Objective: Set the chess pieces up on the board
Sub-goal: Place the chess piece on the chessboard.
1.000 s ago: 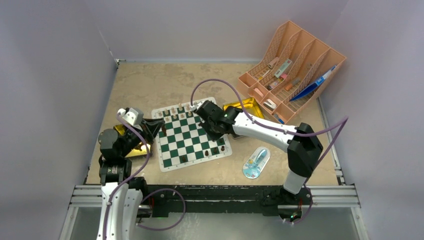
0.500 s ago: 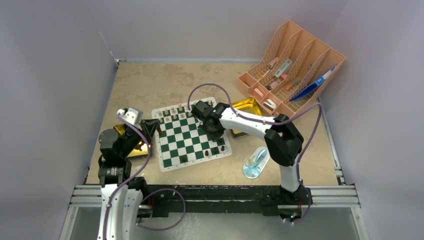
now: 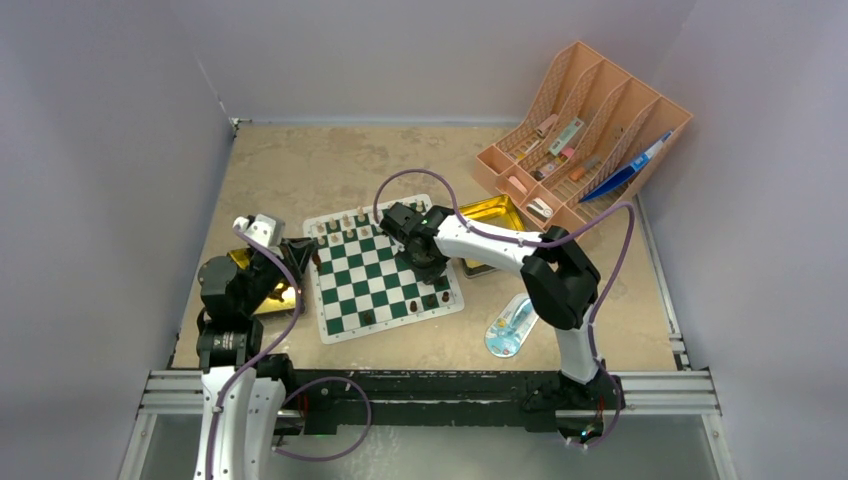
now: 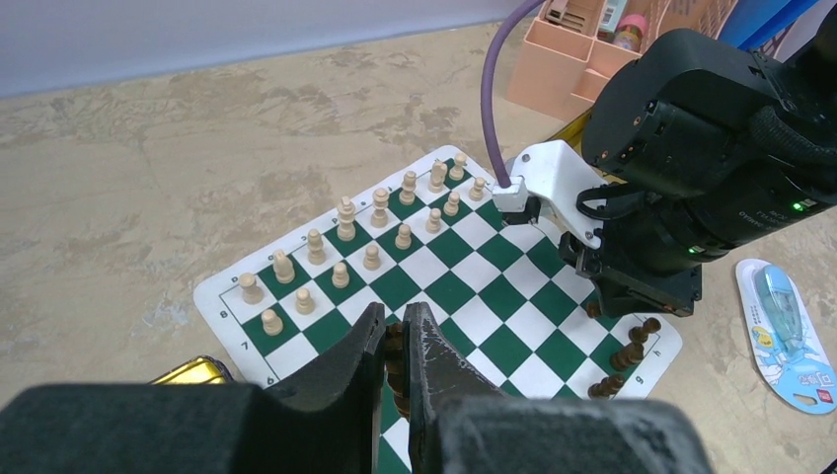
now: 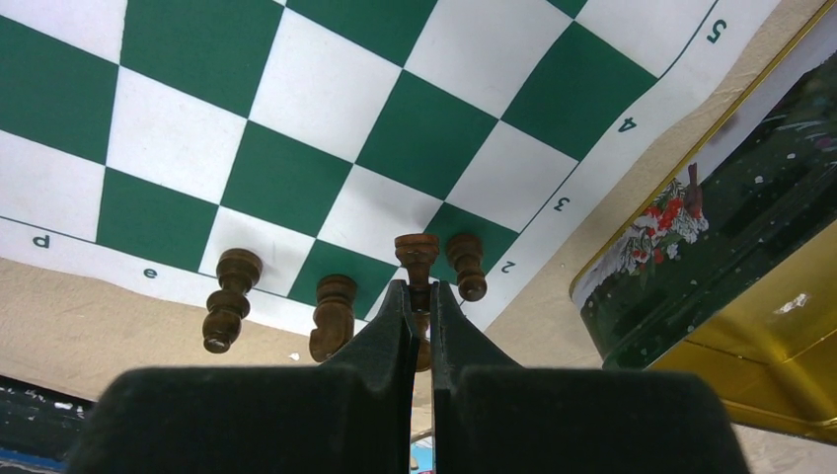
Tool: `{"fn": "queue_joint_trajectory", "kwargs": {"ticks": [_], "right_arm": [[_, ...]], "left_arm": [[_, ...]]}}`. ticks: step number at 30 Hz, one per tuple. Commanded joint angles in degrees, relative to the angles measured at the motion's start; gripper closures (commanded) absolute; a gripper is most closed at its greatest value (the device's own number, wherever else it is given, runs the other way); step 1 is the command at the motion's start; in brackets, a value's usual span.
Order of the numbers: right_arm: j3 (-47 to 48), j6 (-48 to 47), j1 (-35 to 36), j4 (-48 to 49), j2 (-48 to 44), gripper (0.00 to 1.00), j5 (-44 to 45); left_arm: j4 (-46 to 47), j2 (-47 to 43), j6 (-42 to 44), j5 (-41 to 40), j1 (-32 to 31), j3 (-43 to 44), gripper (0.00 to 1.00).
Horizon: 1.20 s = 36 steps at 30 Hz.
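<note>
Right gripper (image 5: 419, 293) has its black, grainy fingers pressed on a brown piece (image 5: 417, 247). This is a glossy turned figurine whose long axis runs along the fingers, with its round base toward the board (image 5: 296, 89). Whether the base touches cannot be told. Three standing pieces (image 5: 334, 314), also brown, are near it, one just to its right in the second row and two to its left in its edge row, all upright.

Left gripper (image 4: 395, 316) is pinching a dark piece (image 4: 394, 348), held upright above the board's left side. Tan pieces (image 4: 346, 219), smooth and cream, stand upright in two rows of eight along the far edge, sixteen by count.

Thin and flat, the board is a mat of green and white checks with a white lettered border. It lies slightly skewed on the mottled beige table (image 3: 300, 160), between two shiny gold tins (image 3: 495, 210). The right tin has a dark green side showing a bird.
</note>
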Motion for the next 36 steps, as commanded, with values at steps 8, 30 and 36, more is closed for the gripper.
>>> {"fn": "queue_joint_trajectory", "kwargs": {"ticks": [8, 30, 36], "right_arm": [[1.9, -0.7, 1.0, -1.4, 0.2, 1.0, -0.1], [4.9, -0.4, 2.5, -2.4, 3.0, 0.89, 0.0], [5.5, -0.1, 2.5, -3.7, 4.4, 0.88, 0.9]], "left_arm": [[0.8, -0.2, 2.0, -1.1, 0.4, 2.3, 1.0], [0.0, -0.9, 2.5, -1.4, 0.2, 2.3, 1.0], [-0.2, -1.3, 2.6, -1.6, 0.2, 2.3, 1.0]]}}
